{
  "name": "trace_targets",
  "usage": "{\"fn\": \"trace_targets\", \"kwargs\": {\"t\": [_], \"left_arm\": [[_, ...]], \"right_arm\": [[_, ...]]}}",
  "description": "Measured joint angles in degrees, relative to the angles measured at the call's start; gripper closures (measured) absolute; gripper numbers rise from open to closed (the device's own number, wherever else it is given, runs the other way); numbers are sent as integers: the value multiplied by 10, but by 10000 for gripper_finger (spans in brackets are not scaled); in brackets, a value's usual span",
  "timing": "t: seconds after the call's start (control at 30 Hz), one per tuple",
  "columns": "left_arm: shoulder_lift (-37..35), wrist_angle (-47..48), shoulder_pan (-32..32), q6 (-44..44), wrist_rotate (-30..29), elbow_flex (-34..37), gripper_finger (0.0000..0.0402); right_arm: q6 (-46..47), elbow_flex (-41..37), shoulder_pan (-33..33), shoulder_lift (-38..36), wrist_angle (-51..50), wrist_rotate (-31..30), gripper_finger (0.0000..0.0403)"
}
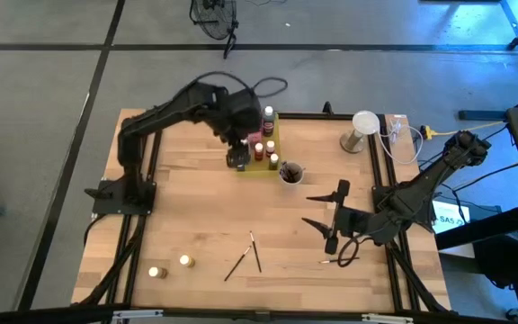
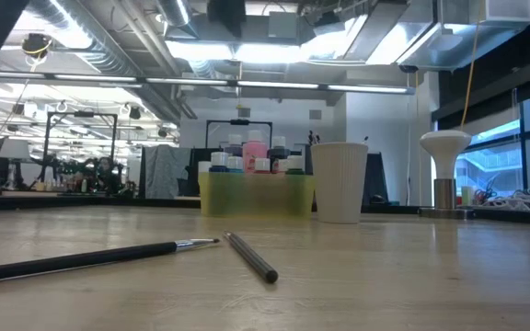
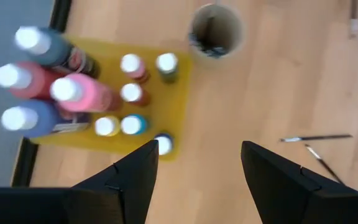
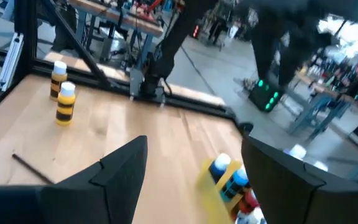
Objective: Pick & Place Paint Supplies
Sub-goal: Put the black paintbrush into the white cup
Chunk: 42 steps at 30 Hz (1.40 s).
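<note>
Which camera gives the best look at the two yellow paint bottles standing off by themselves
The right wrist view: the two yellow bottles stand upright side by side, dark bands and pale caps visible. The high view shows them only as small dots near the table's front left. The low and left wrist views don't show them.

A translucent yellow tray (image 1: 269,167) sat near the far edge of the wooden table (image 1: 196,225). Just beside its corner stood a small round cup (image 1: 291,172), pale and ribbed in the low view. Farther along that edge stood a white mushroom-shaped lamp (image 1: 361,127), with a tangle of white cable (image 1: 401,135) beside it.
</note>
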<state>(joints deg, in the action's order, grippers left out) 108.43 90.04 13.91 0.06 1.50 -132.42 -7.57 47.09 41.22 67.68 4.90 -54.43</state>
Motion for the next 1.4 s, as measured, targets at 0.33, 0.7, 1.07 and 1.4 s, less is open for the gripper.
{"fn": "trace_targets", "kwargs": {"t": [0.33,0.7,1.07,1.4], "left_arm": [[-4,0,-123,40,-5,0,176],[-4,0,-165,23,-71,0,176],[-4,0,-165,-23,-80,0,176],[-4,-23,-165,-10,-80,0,176]], "right_arm": [[141,0,0,0,-139,166,139],[321,0,0,17,-333,247,139],[476,0,5,93,-372,411,139],[472,0,6,195,-362,450,139]]}}
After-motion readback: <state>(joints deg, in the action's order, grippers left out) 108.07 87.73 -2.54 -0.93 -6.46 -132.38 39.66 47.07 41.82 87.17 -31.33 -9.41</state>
